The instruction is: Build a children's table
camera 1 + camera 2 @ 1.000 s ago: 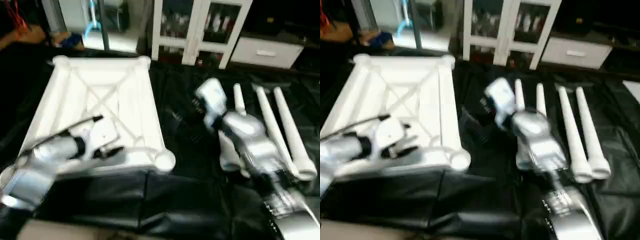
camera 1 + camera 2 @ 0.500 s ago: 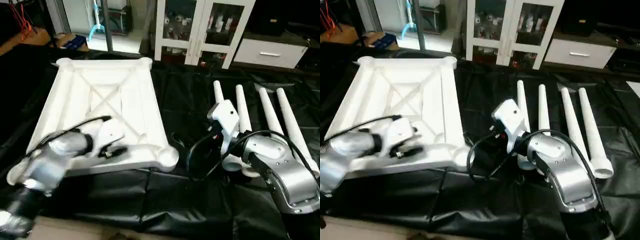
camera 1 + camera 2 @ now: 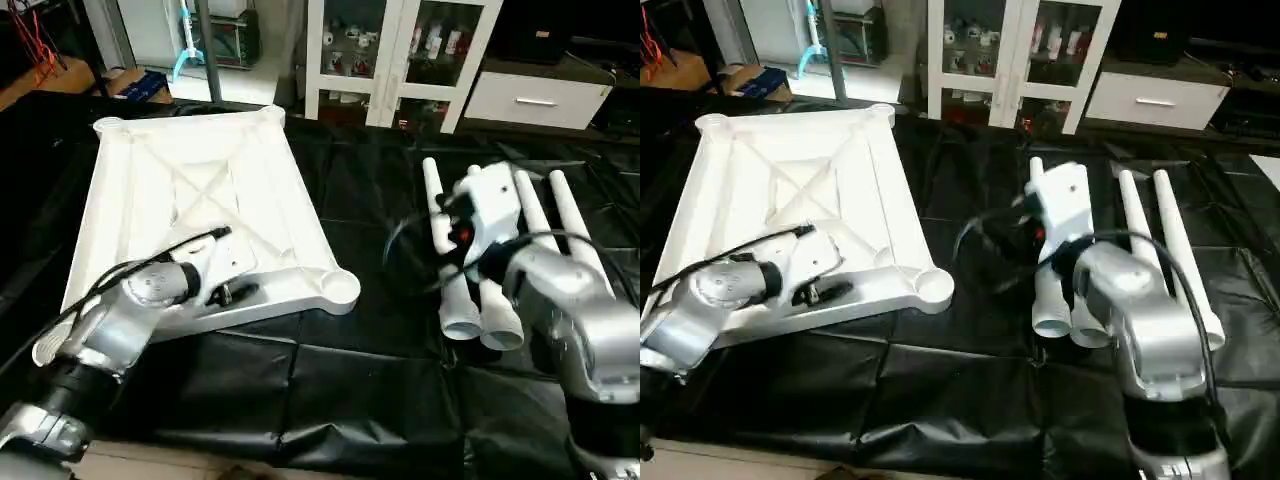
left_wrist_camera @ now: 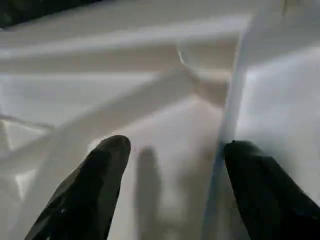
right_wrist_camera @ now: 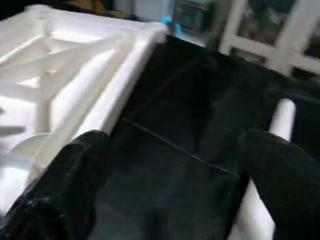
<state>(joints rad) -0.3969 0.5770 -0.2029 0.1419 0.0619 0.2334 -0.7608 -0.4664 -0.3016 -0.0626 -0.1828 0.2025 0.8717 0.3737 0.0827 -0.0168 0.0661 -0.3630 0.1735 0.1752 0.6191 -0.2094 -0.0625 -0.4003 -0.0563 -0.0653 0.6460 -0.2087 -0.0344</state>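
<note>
Top: white square, lying ribbed side up on the black sheet, toward 10 o'clock of the work area. X ribs and four round corner sockets exposed; the near-right socket is empty, and no leg stands in any socket that can be seen.

Legs: four white tapered tubes, lying side by side on the sheet toward 2 o'clock, well apart from the top. Wide open ends face the robot, narrow tips point toward 12 o'clock. Two are partly covered by the right wrist.

Left gripper: over the near edge of the top, at about 8 o'clock. Fingers spread apart, above the ribbed underside, nothing between them. Whether they touch the plastic cannot be told.

Right gripper: above the legs. Fingers wide apart, empty, aimed across the bare sheet between top and legs; one leg tip lies just beside one finger.

Surroundings: white glass-door cabinet at 12 o'clock beyond the sheet; white drawer unit at 1 o'clock.

Progress: by my judgement, assembly not begun. Parts are laid out only. Left to do: pick up each of four legs, seat each in a socket, turn the table upright.
</note>
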